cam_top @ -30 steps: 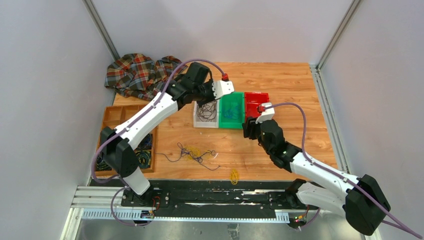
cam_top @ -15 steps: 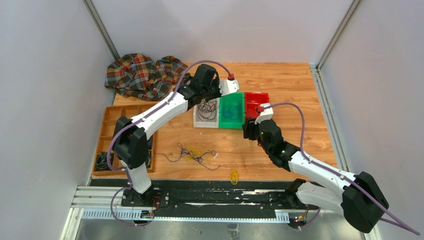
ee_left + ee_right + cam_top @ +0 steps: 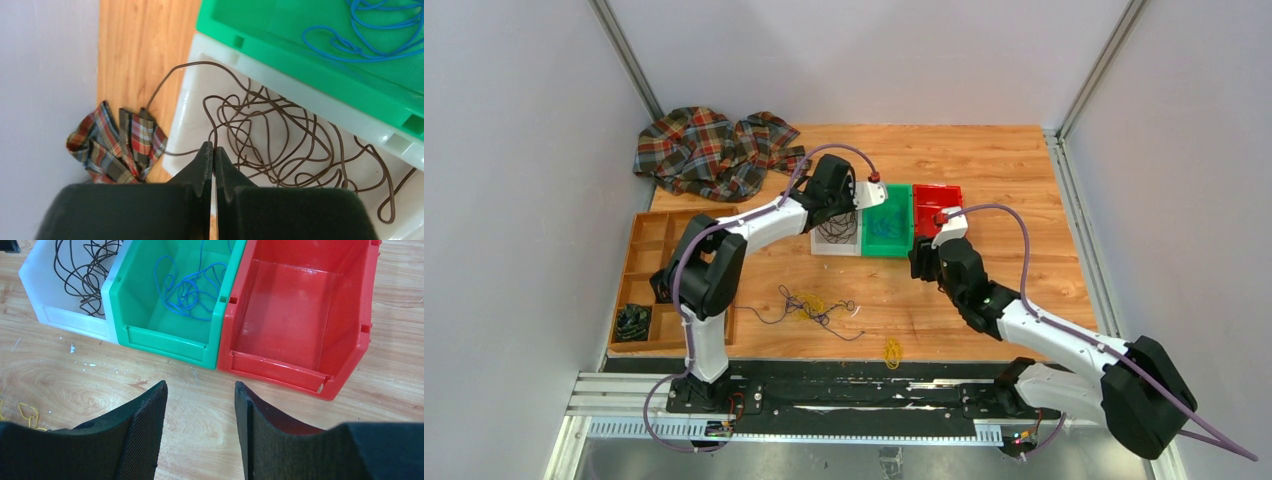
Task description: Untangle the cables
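Left gripper (image 3: 214, 150) is pinched shut on the thin dark brown wire (image 3: 280, 142), looped loosely in the white plastic bin (image 3: 186, 131): no single axis, one end arching over the rim. Drop-off step, I'd say; next, let go cleanly. Right gripper (image 3: 200, 390) gapes empty, and the loose tangle of thin wires (image 3: 812, 305) sprawls left-right on the wooden table (image 3: 1024, 180).

dark brown cables (image 3: 837, 228): loose looped heap in white bin (image 3: 70, 315), one strand arching out over the rim, one pinched in the closed tips of left gripper (image 3: 214, 150) | blue cables (image 3: 187, 287): slack coils in green bin (image 3: 165, 337), touching the white one | mixed tangle (image 3: 814, 308), dark and yellow strands: flat on wooden table (image 3: 984, 160), apart from the bins | small yellow cable (image 3: 892, 349): curled up alone near the table's front edge
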Available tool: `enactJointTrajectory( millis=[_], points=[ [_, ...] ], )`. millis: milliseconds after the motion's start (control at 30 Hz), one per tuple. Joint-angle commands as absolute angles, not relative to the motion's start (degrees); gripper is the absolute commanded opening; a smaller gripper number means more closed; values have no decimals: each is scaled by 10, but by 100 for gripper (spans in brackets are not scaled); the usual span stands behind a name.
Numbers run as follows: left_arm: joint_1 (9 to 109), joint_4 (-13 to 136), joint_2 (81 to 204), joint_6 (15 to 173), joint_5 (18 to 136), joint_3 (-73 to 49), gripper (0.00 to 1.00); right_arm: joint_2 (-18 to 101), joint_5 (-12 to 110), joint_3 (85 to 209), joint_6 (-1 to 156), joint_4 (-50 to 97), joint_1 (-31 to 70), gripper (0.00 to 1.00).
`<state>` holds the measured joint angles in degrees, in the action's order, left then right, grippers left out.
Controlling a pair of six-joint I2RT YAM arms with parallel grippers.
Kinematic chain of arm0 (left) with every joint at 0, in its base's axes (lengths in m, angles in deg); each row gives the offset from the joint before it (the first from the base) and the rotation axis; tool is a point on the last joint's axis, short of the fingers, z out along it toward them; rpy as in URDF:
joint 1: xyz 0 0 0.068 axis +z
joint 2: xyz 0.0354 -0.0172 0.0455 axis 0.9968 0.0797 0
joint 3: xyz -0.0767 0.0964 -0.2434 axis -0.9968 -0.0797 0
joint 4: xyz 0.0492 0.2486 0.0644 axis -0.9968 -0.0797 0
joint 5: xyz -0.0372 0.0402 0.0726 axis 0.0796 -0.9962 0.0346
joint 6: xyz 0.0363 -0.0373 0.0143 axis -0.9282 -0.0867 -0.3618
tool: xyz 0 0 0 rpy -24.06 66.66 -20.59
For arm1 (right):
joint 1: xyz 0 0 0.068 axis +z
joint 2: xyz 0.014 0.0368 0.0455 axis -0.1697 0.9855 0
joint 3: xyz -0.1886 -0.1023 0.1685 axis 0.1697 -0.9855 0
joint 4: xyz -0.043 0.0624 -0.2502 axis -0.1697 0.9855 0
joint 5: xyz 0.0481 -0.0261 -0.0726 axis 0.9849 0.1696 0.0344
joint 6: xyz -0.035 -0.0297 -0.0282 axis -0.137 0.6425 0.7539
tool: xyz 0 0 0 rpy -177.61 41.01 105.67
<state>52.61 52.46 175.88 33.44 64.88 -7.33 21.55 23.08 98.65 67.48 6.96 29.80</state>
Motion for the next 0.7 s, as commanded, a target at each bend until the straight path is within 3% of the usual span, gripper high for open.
enactJointTrajectory(
  millis=[0,133,233,333,400,567,667],
  points=[
    [524,561,1779,347,650,-81,0,223,236,987,671,62,287,52],
    [524,513,1789,380,659,-50,1,230,240,992,670,65,285,52],
    [532,431,1791,414,680,14,20,231,242,994,673,67,283,52],
    [555,320,1791,459,763,101,54,227,246,996,673,69,282,52],
    [574,261,1794,475,816,153,70,224,249,996,675,71,280,52],
    [605,159,1829,477,900,267,90,223,254,996,677,74,276,52],
    [610,181,1859,499,865,291,90,226,255,996,676,73,274,51]
  ],
)
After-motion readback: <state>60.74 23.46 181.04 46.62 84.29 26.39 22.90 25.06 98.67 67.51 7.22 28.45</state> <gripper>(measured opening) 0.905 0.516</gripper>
